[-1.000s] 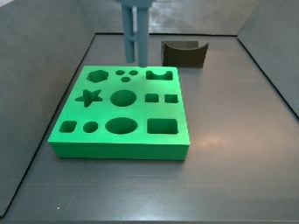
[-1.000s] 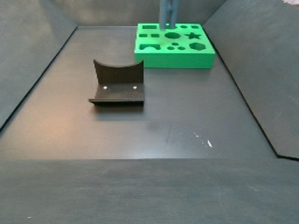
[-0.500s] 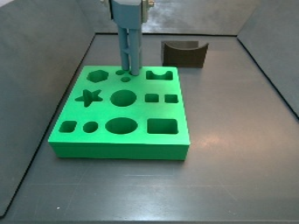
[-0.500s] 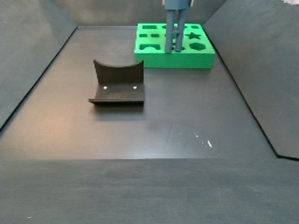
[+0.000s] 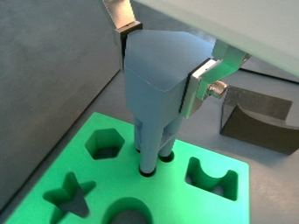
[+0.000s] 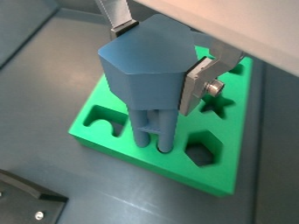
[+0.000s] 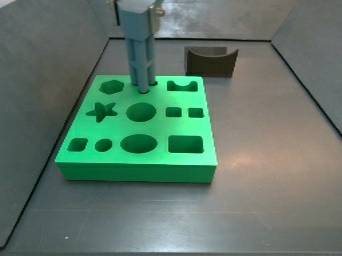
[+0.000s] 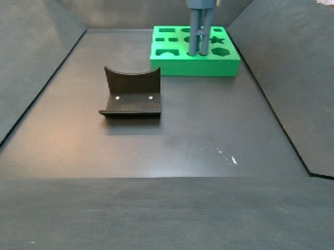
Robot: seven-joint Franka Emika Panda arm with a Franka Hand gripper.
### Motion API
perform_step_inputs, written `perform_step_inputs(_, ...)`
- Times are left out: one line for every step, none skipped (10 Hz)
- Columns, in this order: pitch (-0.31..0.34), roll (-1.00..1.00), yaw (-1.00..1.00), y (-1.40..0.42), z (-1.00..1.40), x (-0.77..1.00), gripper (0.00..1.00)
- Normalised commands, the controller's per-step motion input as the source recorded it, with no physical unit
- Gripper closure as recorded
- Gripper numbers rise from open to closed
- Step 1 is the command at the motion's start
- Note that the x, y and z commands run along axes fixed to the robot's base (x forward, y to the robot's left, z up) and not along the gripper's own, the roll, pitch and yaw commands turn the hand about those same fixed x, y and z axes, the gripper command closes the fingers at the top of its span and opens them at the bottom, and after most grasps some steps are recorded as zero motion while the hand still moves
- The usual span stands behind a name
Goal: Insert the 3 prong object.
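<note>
My gripper [image 5: 163,52] is shut on the wide top of the 3 prong object [image 5: 162,83], a blue-grey piece held upright with narrow legs pointing down. Both appear in a wrist view, the gripper [image 6: 158,57] on the object [image 6: 146,74]. The leg tips meet the small round holes near the far edge of the green board [image 7: 134,160], between its hexagon and U-shaped cut-outs. In both side views the object [image 7: 139,55] [image 8: 200,34] stands over the board [image 8: 196,66] beneath the gripper [image 7: 138,10] [image 8: 201,4]. How deep the legs sit is not clear.
The dark brown block with a curved notch [image 7: 211,61] stands on the grey floor behind the board; it also shows in a side view [image 8: 131,93] and in both wrist views [image 5: 257,122] [image 6: 24,206]. Grey walls enclose the floor. The board has several other shaped holes.
My gripper has come down and to the left with the 3 prong object. The legs were above the board, a little to the right of its small round holes, and now reach them.
</note>
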Motion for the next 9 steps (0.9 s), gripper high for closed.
perform_step_inputs(0.041, 0.05, -0.53, 0.0, -0.36, 0.07, 1.0)
perform_step_inputs(0.053, 0.0, -0.44, -0.01, -0.53, 0.39, 1.0)
perform_step_inputs(0.079, -0.08, -0.41, -0.09, -0.54, 0.54, 1.0)
perform_step_inputs(0.069, -0.11, -0.37, 0.0, -0.54, 0.47, 1.0)
perform_step_inputs(0.0, -0.25, -0.12, 0.0, -0.59, 0.13, 1.0)
perform_step_inputs(0.0, -0.37, 0.0, 0.0, -0.39, 0.04, 1.0)
perform_step_inputs(0.0, -0.4, 0.0, 0.03, -0.34, 0.09, 1.0)
perform_step_inputs(0.0, -0.37, 0.0, 0.17, -0.43, 0.2, 1.0)
perform_step_inputs(0.0, -0.32, -0.03, 0.19, -0.31, 0.06, 1.0)
